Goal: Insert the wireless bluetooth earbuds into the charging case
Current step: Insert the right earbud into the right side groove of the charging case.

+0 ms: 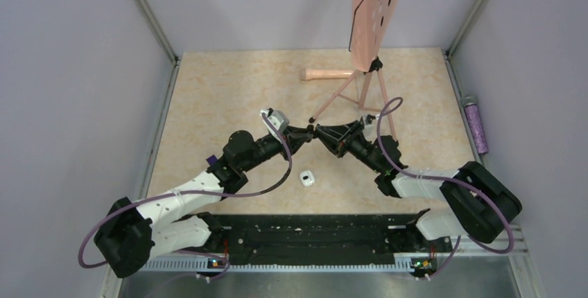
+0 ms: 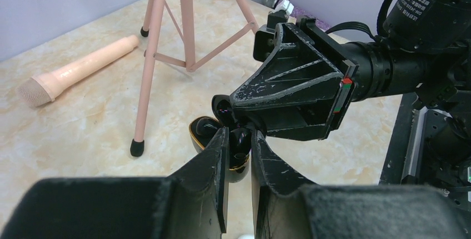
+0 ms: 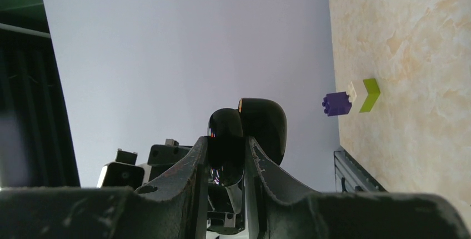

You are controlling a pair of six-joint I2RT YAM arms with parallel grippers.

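The charging case (image 2: 201,134) is glossy black with a gold rim, hinged open and held above the table between both arms. My left gripper (image 2: 239,134) is shut on its lower half. My right gripper (image 3: 225,142) is shut on the upper glossy black half (image 3: 226,133), with the gold-edged half (image 3: 265,128) beside it. In the top view, the left gripper (image 1: 305,134) and right gripper (image 1: 320,134) meet tip to tip at mid-table. A dark rounded shape sits inside the gold rim; I cannot tell whether it is one of the earbuds.
A small white object (image 1: 307,177) lies on the table just in front of the grippers. A pink tripod stand (image 1: 360,90) with a board and a pink microphone (image 1: 327,74) are behind. A purple cylinder (image 1: 476,125) lies at the right edge. A purple-white-green block (image 3: 351,97) sits by the wall.
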